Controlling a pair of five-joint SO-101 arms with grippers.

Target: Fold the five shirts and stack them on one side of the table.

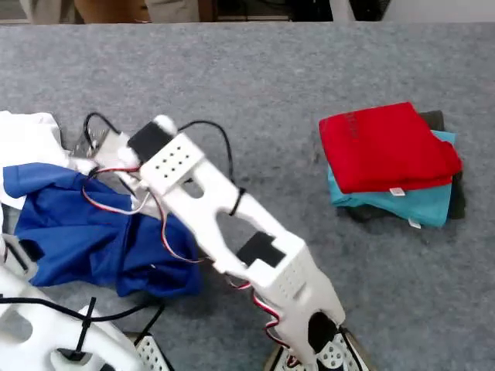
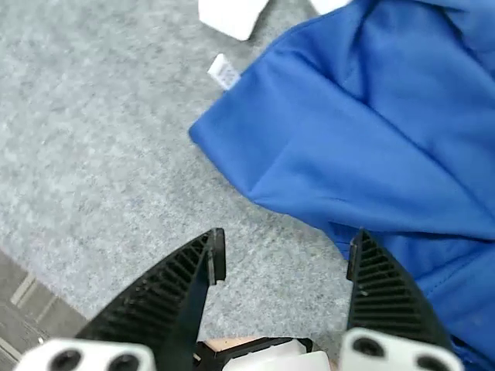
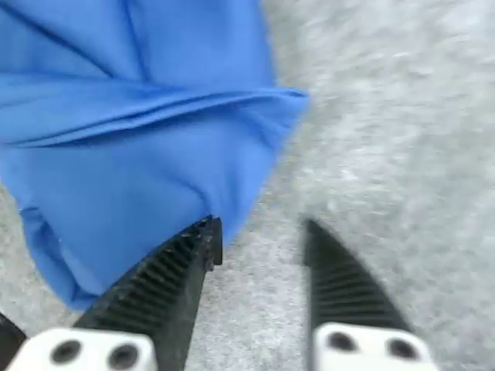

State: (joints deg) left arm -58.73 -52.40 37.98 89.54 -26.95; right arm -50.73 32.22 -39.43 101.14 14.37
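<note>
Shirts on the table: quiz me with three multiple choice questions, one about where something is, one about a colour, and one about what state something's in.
1. In the high view, where on the table is the folded stack?
A. On the right side
B. On the left side
C. In the middle, under the arm

2. What colour is the top shirt of that pile?
A. Teal
B. Red
C. White

3. What state is the blue shirt in?
A. Folded on the pile
B. Hanging from a gripper
C. Rumpled and unfolded on the table

Answers:
1. A, since the pile lies well to the right of the arm.
2. B, since red cloth covers the pile's top.
3. C, since it lies spread in loose creases at the left.
</note>
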